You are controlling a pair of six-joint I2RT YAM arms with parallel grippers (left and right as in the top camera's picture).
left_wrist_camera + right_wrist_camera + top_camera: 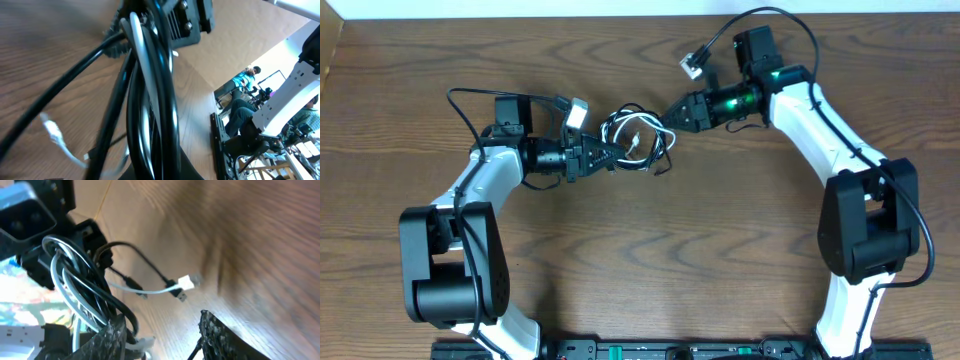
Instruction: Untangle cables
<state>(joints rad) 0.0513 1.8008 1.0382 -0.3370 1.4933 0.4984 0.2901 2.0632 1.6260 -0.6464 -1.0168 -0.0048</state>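
One tangle of cables (638,138) is held up above the middle of the desk (650,260): your left fingers (603,155) are clamped shut on the bundle's left edge, while your right fingers (116,335) stand apart with the loops against one of them. Close the right on several strands at once and pull, and you'll likely tighten the knot or snag the white plug (186,282) in a loop.

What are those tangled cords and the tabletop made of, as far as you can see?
The cables seem sheathed in smooth plastic or rubber: the black ones shine with light streaks, the white one looks satin. The table shows brown wood grain with a dull sheen; real wood or printed laminate, I cannot tell.
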